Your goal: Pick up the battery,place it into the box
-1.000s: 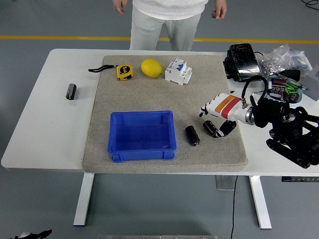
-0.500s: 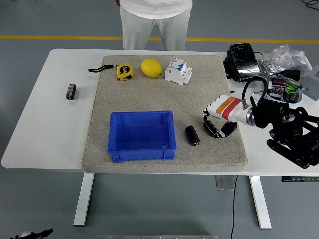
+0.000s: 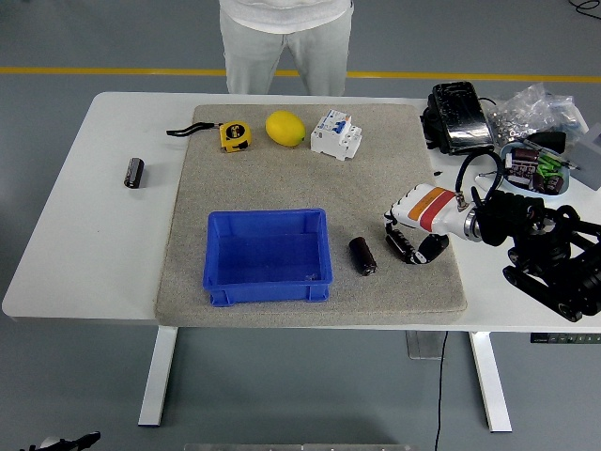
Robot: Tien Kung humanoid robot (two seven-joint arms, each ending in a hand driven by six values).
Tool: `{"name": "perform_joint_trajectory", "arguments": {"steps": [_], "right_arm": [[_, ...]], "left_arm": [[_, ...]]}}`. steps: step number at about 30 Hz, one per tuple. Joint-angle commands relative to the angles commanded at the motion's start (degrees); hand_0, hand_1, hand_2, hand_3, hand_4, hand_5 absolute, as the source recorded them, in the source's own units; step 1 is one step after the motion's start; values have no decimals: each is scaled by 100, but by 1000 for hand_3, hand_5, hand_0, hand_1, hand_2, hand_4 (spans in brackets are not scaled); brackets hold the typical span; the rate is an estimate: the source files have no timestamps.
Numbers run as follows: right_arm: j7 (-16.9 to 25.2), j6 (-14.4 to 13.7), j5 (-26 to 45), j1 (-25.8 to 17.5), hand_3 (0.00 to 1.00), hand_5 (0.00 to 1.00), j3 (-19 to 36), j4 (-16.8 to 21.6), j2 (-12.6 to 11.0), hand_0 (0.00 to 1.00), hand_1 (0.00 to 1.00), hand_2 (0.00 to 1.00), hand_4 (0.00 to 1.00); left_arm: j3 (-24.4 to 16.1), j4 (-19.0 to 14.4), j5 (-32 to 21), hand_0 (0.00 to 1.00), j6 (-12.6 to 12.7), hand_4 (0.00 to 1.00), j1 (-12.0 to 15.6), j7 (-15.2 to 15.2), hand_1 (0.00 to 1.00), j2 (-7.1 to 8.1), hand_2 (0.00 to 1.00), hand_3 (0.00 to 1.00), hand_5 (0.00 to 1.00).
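Note:
My right hand reaches in from the right over the grey mat. Its fingers are curled around a dark battery that lies at mat level near the mat's right edge. A second dark battery lies free on the mat just left of the hand, right of the blue box. The box is open and looks empty, at the mat's front middle. A third battery lies on the bare white table far left. The tip of my left hand shows at the bottom left corner.
A yellow tape measure, a lemon and a white circuit breaker sit along the mat's back edge. A black device, plastic bags and a parts bowl crowd the back right. A person stands at the far side.
My right hand's fingers have curled in around the battery and the hand has drawn slightly to the right. The person at the far side has shifted left.

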Motion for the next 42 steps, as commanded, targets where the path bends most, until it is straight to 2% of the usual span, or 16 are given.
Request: {"name": "perform_joint_trajectory", "arguments": {"steps": [13, 14, 19, 20, 42], "right_arm": [[3, -23, 35, -5, 606, 275, -21, -40, -58, 605, 599, 627, 877], [5, -24, 48, -10, 592, 262, -25, -45, -62, 564, 560, 606, 853], [9, -31, 81, -37, 592, 262, -37, -39, -74, 564, 560, 606, 853], [13, -30, 84, -41, 567, 241, -37, -33, -74, 543, 529, 576, 830], [17, -31, 170, -29, 494, 211, -58, 91, -116, 483, 476, 508, 778]], "left_arm": [[50, -10, -50, 707, -7, 640, -44, -23, 678, 6, 745, 623, 479], [55, -10, -58, 706, -8, 641, -48, -25, 677, 7, 745, 624, 481], [52, -7, -65, 706, -12, 641, -54, -27, 677, 8, 745, 624, 481], [52, -7, -69, 706, -15, 640, -54, -27, 676, 10, 745, 624, 481], [72, -6, -106, 702, -23, 639, -62, -35, 673, 29, 744, 623, 483]]}}
